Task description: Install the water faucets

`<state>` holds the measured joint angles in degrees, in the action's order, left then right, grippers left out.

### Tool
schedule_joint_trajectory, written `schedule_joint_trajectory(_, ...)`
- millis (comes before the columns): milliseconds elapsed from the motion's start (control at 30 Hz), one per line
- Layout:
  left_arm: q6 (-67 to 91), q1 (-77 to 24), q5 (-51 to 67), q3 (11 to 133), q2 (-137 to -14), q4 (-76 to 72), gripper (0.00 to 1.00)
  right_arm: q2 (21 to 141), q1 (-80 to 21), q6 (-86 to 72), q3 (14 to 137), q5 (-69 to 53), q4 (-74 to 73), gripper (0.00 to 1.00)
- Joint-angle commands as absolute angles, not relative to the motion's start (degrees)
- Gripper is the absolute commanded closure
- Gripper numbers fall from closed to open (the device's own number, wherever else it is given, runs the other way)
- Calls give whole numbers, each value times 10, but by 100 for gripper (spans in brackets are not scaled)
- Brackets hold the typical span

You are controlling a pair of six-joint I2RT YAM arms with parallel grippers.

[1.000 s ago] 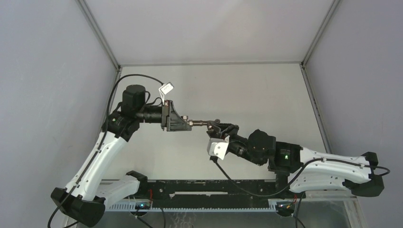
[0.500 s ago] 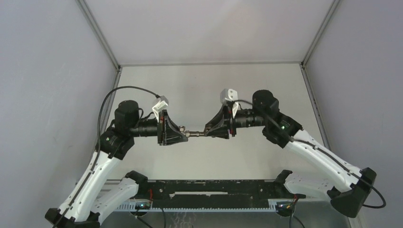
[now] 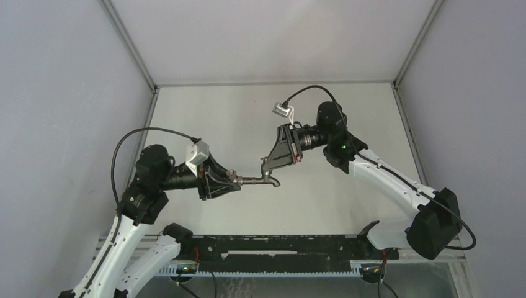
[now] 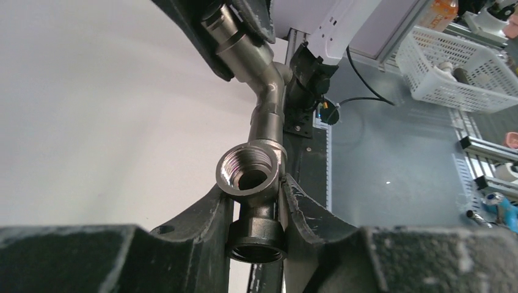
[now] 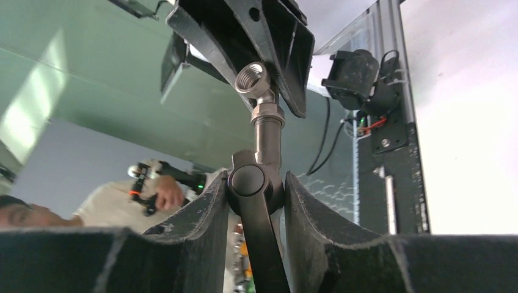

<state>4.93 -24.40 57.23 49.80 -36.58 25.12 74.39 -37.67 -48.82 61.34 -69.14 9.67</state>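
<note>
One faucet point(image 5: 267, 137), lever point(image 5: 261, 244) cut off.

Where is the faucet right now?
Top view, centre: the faucet hangs above the table, gripped between the left pincer and the right pincer.

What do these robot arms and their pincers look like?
The left arm and right arm have white shell links joined by round black joints. The left gripper and right gripper are black wedges, each with a small pale grey camera box beside it. Black cables loop to the wrists; a green light glows on the right arm.
</note>
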Motion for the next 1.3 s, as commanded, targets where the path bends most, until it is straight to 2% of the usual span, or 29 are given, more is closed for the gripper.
schedule_joint_trajectory(0, 4, -240, 539, 482, -347, 141, 100, 761, -355, -635, 612, -724, 138, 99)
schedule_joint_trajectory(67, 7, -240, 537, 481, -343, 137, 100, 775, -351, -646, 602, -703, 142, 81)
schedule_joint_trajectory(167, 21, -240, 523, 488, -346, 137, 100, 779, -349, -626, 598, -679, 122, 43)
schedule_joint_trajectory(233, 30, -240, 518, 491, -347, 137, 100, 771, -341, -597, 599, -658, 88, 26)
schedule_joint_trajectory(300, 40, -240, 511, 493, -348, 137, 100, 752, -324, -562, 599, -638, 42, 15)
schedule_joint_trajectory(433, 57, -240, 506, 500, -358, 140, 100, 706, -278, -491, 598, -604, -71, 1)
schedule_joint_trajectory(600, 95, -240, 512, 525, -393, 150, 100, 647, -224, -399, 602, -570, -160, 0)
schedule_joint_trajectory(700, 141, -239, 503, 552, -423, 165, 100, 604, -227, -283, 621, -504, -213, 0)
schedule_joint_trajectory(800, 193, -239, 482, 613, -477, 235, 100, 519, -319, -103, 609, -288, -220, 0)
schedule_joint_trajectory(967, 235, -238, 487, 729, -582, 399, 100, 409, -545, 161, 485, 72, -63, 0)
schedule_joint_trajectory(1100, 261, -237, 525, 751, -624, 434, 100, 403, -634, 307, 434, 149, 27, 0)
schedule_joint_trajectory(1267, 280, -237, 543, 750, -630, 432, 100, 461, -745, 527, 363, 274, 214, 0)
